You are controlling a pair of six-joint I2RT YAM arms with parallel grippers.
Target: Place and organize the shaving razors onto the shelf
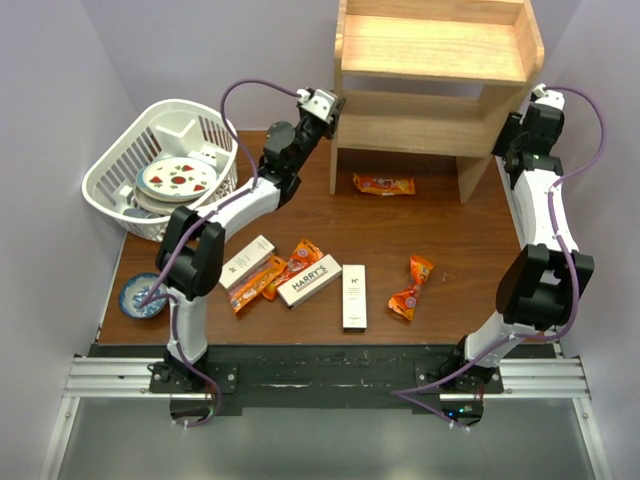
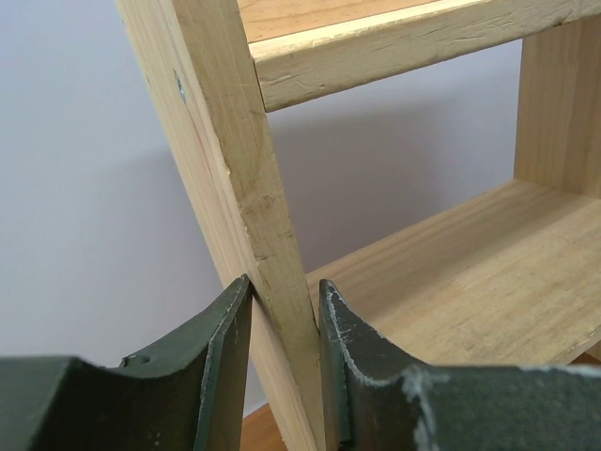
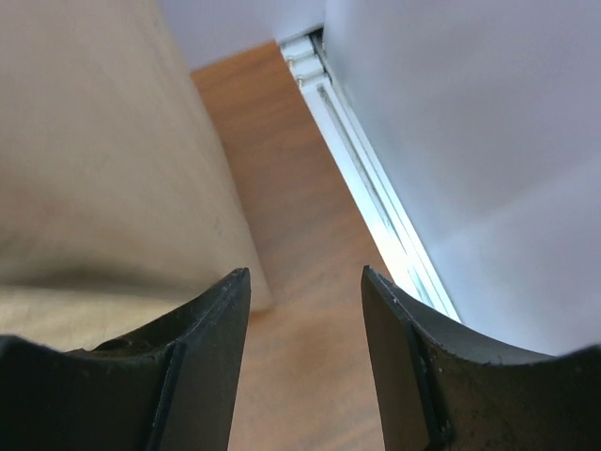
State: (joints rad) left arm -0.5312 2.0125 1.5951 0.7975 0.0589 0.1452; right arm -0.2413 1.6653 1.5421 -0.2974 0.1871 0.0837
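Three white razor boxes lie on the brown table in front of the shelf: one at the left (image 1: 247,261), one marked HARRY'S in the middle (image 1: 309,280), one upright at the right (image 1: 354,296). The wooden two-level shelf (image 1: 430,50) stands at the back with both levels bare. My left gripper (image 1: 335,108) is shut on the front edge of the shelf's left side panel (image 2: 254,188), with a finger on each face (image 2: 285,310). My right gripper (image 1: 508,135) is open and empty (image 3: 305,282) just outside the shelf's right side panel (image 3: 94,141), above the table.
Orange snack packets lie under the shelf (image 1: 384,184), at the right (image 1: 411,287) and among the boxes (image 1: 295,263). A white slatted basket (image 1: 110,180) with plates stands at the back left. A blue bowl (image 1: 143,297) sits at the near left. A wall and rail (image 3: 366,197) run close on the right.
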